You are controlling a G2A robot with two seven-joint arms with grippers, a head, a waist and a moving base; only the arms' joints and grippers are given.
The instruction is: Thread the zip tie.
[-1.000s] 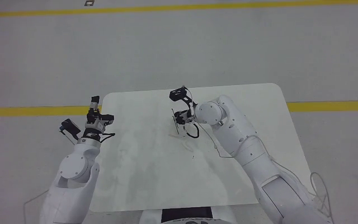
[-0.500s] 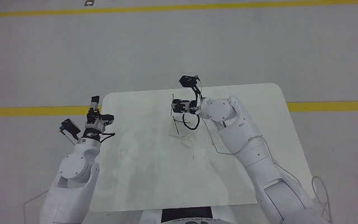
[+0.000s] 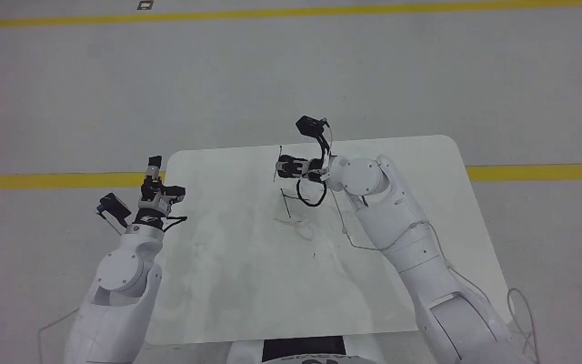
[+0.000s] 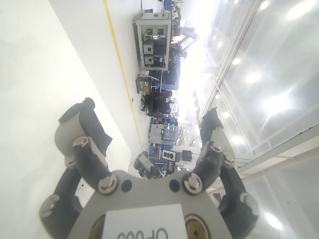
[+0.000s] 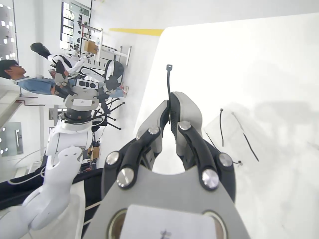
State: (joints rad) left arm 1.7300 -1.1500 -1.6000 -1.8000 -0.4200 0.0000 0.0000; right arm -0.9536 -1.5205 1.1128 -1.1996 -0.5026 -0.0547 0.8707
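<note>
Now the right tool (image 5: 170, 111), clamped on a black zip tie (image 5: 169, 80), has swung from bench (image 3: 227, 273) centre toward 12 o'clock, seemingly lifting it clear of the spare ties (image 5: 221, 128). Meanwhile the left tool (image 4: 149, 106), spread and empty, sits at 9 o'clock; threading not begun.

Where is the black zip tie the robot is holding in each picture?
Top view: the zip tie sticks out of the right gripper, over the table's far side.
Left wrist view: this camera faces along the table's edge into the room.
Right wrist view: pinched between the fingers, head end poking out.
Shared landmark: the yellow floor line.
</note>
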